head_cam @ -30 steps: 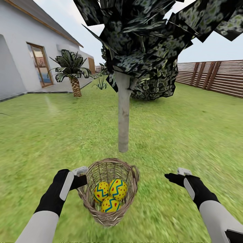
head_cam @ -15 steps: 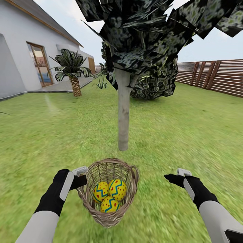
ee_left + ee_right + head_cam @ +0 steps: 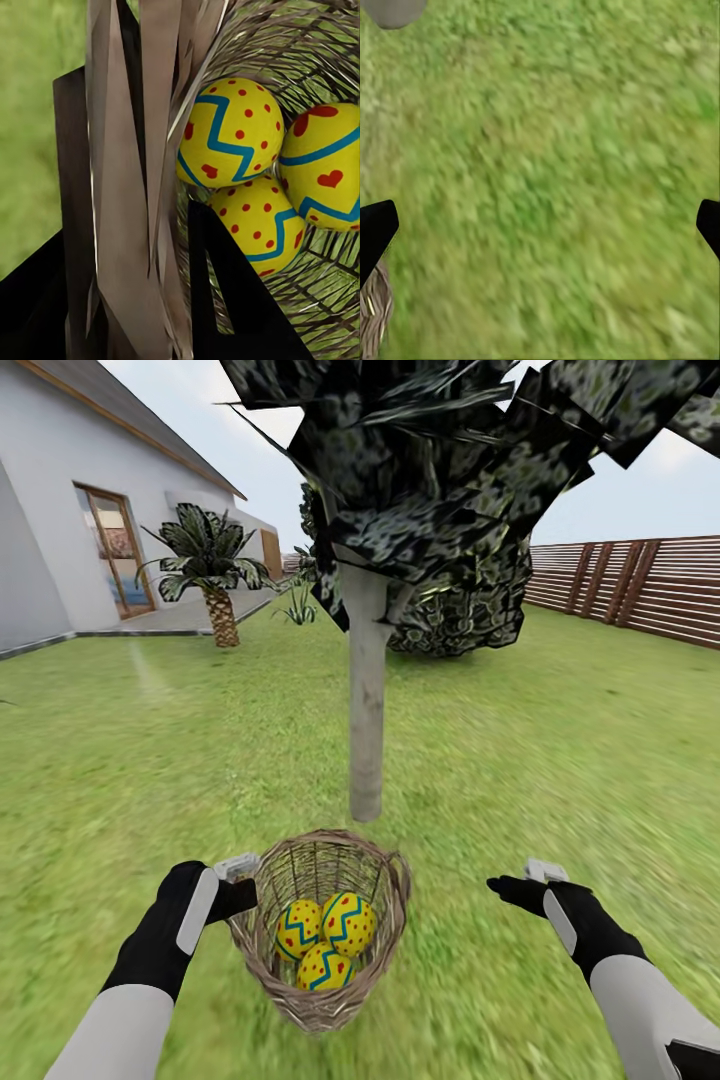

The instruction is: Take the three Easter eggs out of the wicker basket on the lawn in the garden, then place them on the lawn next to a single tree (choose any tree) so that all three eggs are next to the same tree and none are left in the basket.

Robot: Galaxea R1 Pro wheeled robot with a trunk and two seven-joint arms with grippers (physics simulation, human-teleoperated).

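The wicker basket (image 3: 322, 1000) hangs just in front of me over the lawn (image 3: 560, 760), with my left gripper (image 3: 243, 884) shut on its rim. In the left wrist view a dark finger (image 3: 225, 300) stands on each side of the woven wall (image 3: 161, 112). Three yellow Easter eggs (image 3: 347, 922) (image 3: 298, 927) (image 3: 323, 967) lie in the basket, close up as eggs (image 3: 229, 131) (image 3: 326, 165) (image 3: 259, 225). The tree (image 3: 366, 700) with its pale trunk rises right behind the basket. My right gripper (image 3: 512, 886) is open over bare grass, its fingertips (image 3: 375, 225) wide apart.
A white house with a glass door (image 3: 110, 550) lines the left side, with a palm (image 3: 215, 575) before it. A brown wooden fence (image 3: 640, 585) runs along the right. A dark bush (image 3: 460, 610) stands behind the tree. The trunk's foot (image 3: 390, 11) and basket edge (image 3: 373, 315) show at the left edge of the right wrist view.
The whole view has shifted slightly and the tree looks a little nearer. The basket, its eggs and both arms keep the same places in the picture.
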